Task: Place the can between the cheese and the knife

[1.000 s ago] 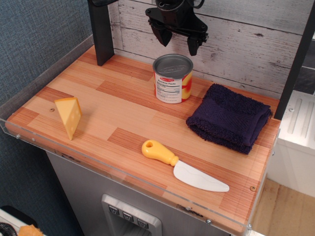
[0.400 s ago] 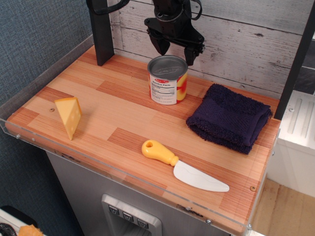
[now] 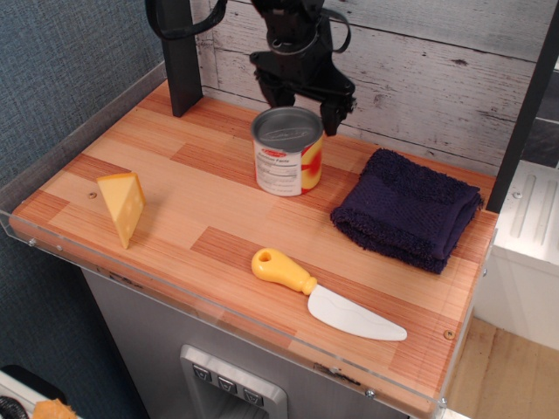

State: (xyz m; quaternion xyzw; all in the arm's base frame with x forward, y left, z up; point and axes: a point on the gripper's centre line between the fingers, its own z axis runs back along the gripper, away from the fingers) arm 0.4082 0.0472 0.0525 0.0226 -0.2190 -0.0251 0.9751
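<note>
The arm runs off the top edge, so only the gripper (image 3: 299, 94) and a loop of cable show. The can (image 3: 287, 150) hides the lower end of its left finger, and I cannot tell whether it touches the tin. The print on the can's label is too small to read. The black post (image 3: 178, 54) at the back is cut off at the top. An orange scrap (image 3: 54, 409) in the bottom-left corner is half out of view.
</note>
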